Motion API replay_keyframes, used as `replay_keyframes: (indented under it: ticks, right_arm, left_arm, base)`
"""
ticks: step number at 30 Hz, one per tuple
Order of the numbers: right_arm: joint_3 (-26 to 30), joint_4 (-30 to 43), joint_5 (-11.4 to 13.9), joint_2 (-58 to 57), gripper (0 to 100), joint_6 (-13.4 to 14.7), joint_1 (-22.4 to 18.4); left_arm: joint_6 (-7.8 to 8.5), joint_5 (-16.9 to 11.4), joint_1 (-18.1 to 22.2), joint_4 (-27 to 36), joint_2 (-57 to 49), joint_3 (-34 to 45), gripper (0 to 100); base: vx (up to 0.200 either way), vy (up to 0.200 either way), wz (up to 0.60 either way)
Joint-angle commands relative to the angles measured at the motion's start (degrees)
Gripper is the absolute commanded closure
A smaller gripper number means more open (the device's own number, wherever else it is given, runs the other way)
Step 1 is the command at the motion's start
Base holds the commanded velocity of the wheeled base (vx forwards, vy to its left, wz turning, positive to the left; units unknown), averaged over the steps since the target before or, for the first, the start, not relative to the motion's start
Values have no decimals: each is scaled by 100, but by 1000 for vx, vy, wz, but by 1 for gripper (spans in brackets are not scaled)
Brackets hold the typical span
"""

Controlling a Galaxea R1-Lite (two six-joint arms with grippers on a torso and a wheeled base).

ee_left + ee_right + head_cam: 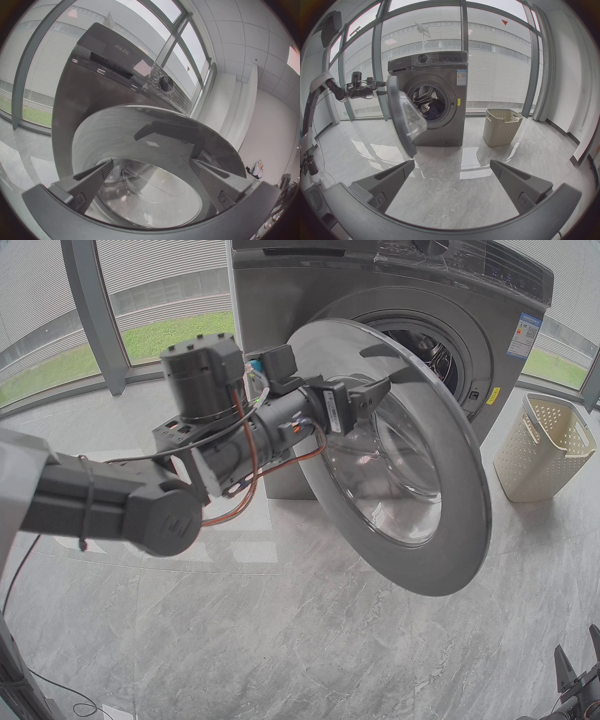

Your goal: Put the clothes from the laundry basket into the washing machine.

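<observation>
The grey washing machine stands with its round door swung wide open. Dark clothes lie inside the drum. My left gripper is raised at the door's outer face, near its upper part, open with nothing between its fingers; the left wrist view has the door's glass just beyond the gripper. I cannot tell if it touches the door. The cream laundry basket stands right of the machine, and its inside looks bare. My right gripper hangs open low at the near right, far from both.
Glossy grey tiled floor spreads in front of the machine. Tall windows with grey frames run behind it. The open door juts out over the floor between me and the drum. A cable trails on the floor at the near left.
</observation>
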Motion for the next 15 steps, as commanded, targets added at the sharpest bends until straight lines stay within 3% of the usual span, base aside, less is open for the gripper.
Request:
replay_keyframes:
  ticks: [1,8,13,15]
  right_arm:
    - [48,2,0,-93,0,1,1]
    - [40,2,0,-93,0,1,1]
    - [48,2,0,-93,0,1,1]
    - [48,2,0,-93,0,1,1]
  left_arm:
    - [-26,341,21,186,1575,-1766,0]
    - [-78,1334,100,520,2594,-3645,0]
    - [-403,1536,127,722,2383,-3541,0]
    - [-500,1528,118,801,1926,-2891,0]
  base:
    - [0,0,0]
    - [0,0,0]
    - [0,0,0]
    - [0,0,0]
